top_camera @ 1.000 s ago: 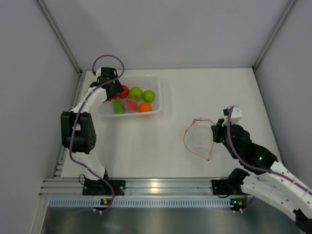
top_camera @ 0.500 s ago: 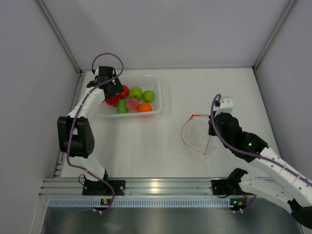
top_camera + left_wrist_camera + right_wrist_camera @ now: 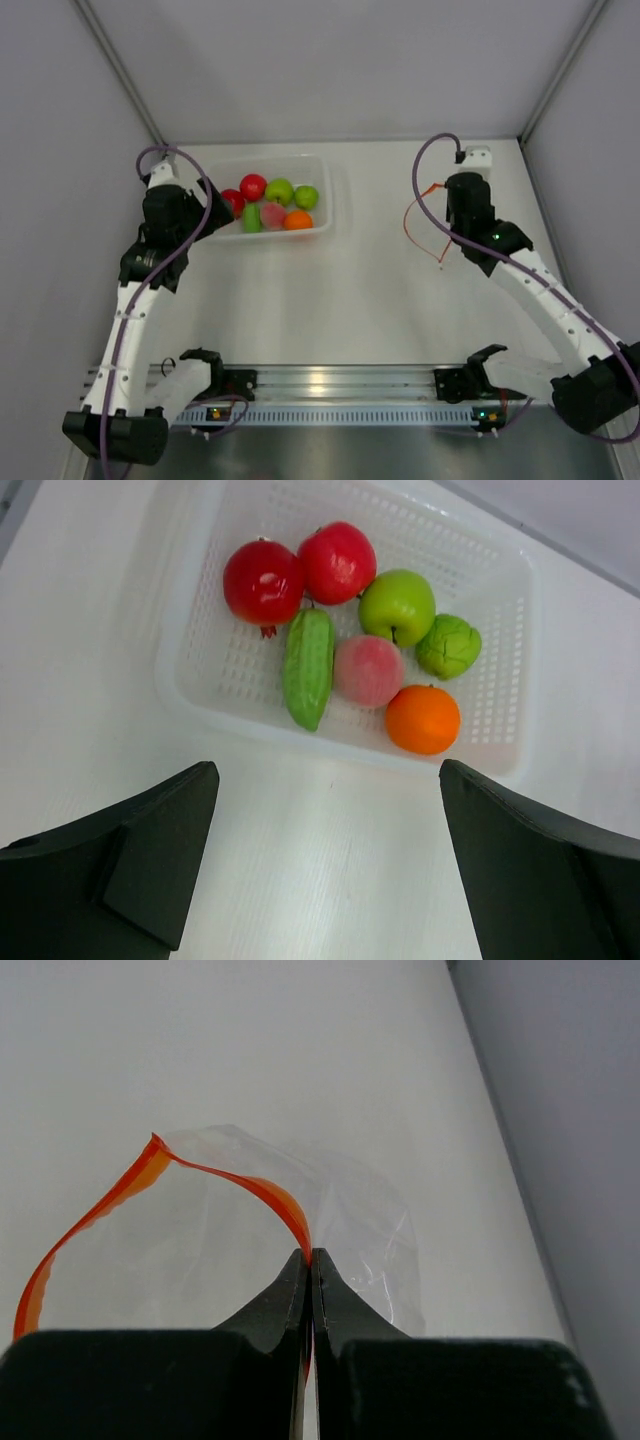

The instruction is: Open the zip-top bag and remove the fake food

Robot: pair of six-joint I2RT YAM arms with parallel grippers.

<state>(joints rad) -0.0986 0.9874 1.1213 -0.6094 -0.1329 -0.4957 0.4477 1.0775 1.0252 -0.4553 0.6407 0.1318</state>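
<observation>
- The perforated plastic tub (image 3: 200, 695) held seven glossy fruits (image 3: 368, 670): two red, a cucumber, an apple, a peach, an orange and a bumpy green one.
- The bag (image 3: 250, 1220), clear, floppy and empty, was at the table's far right, mouth gaping.
- The right gripper (image 3: 308, 1270) was pinched tight on its orange zipper strip.
- The left gripper (image 3: 327, 772) hovered just short of the tub, jaws wide apart.

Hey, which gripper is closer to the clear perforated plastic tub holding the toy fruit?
Left. The left gripper hangs open just outside the tub; the right gripper is far off on the other side, shut on the orange-red strip of the clear floppy zip-top bag.
</observation>
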